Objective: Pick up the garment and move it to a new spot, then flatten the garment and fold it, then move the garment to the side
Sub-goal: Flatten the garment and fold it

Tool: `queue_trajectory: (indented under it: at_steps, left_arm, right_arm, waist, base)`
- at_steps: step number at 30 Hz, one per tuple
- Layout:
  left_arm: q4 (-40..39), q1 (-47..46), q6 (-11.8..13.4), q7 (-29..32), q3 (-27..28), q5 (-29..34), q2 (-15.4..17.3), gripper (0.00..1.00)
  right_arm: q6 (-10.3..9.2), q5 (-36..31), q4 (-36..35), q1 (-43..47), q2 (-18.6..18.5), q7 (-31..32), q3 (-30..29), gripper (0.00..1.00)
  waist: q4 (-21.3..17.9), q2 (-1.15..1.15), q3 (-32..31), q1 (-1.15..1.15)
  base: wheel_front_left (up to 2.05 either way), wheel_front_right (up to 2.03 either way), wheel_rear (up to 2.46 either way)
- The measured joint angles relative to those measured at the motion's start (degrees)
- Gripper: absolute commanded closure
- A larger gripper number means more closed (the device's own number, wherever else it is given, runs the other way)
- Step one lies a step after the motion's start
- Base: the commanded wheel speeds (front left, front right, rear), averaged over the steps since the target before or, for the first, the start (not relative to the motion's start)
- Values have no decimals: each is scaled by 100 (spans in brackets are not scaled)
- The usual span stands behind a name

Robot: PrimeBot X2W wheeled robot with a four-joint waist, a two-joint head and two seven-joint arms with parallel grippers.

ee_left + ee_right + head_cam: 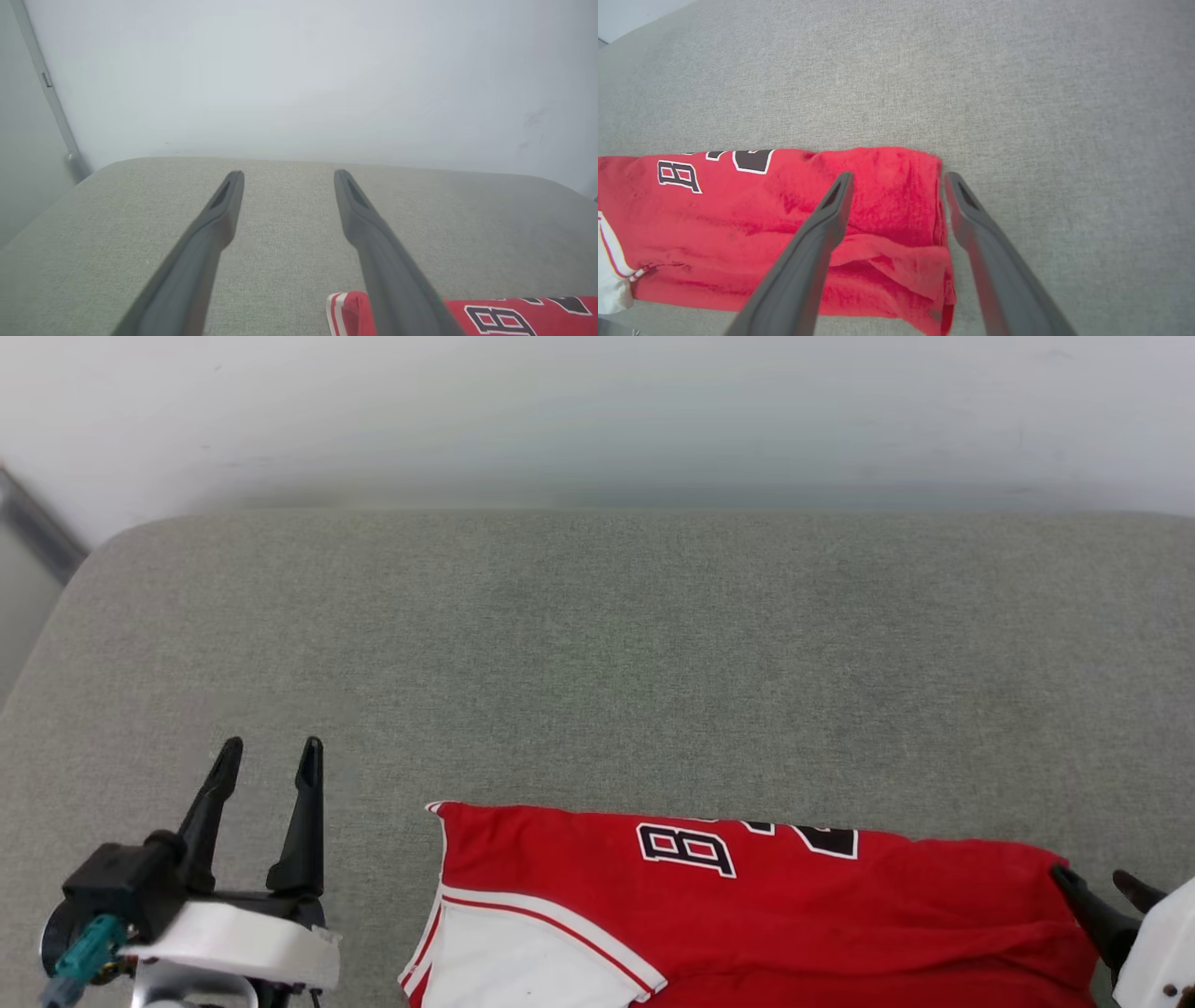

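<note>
So, the garment point(747, 915) is lying as a long red band near my edge of the grey fabric surface point(597, 644), long axis running left to right across me, white sleeve point(523, 961) toward my left. Both hands are wide open, holding nothing: my right hand point(1090, 875) is nearer, straddling the right end with 1 finger over cloth and 1 over bare surface, while my left hand point(271, 747) sits off to the left of the sleeve end, not touching it.
</note>
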Motion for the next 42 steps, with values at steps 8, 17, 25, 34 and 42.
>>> queue_trajectory:
  at_steps: [8, 17, 25, 34, 42]
  left_arm:
    - [-658, 804, -369, -1, 1337, 1551, -1301, 0]
    - [-591, 1151, -1386, -8, 1989, 2414, -2119, 0]
    - [-463, 998, -1819, -9, 2281, 2703, -2455, 0]
    - [-278, 968, -1930, -8, 2276, 2860, -2563, 0]
    - [-179, 966, -1949, -8, 2247, 2873, -2604, 0]
  right_arm:
    - [0, -416, 52, 197, 649, 180, -647, 0]
    - [0, -400, 704, 227, 903, 104, -918, 0]
    - [3, -210, 1161, 197, 876, 0, -900, 0]
    - [-46, 183, 1344, 126, 738, -230, -393, 0]
    - [-47, 332, 1412, 117, 712, -544, 5, 100]
  waist:
    - [125, 0, 105, 0]
    - [301, 0, 221, 0]
    - [413, 0, 318, 0]
    - [433, 0, 344, 0]
    - [438, 0, 248, 0]
  base:
    - [0, 0, 0]
    - [0, 0, 0]
    - [0, 0, 0]
    - [0, 0, 0]
    - [0, 0, 0]
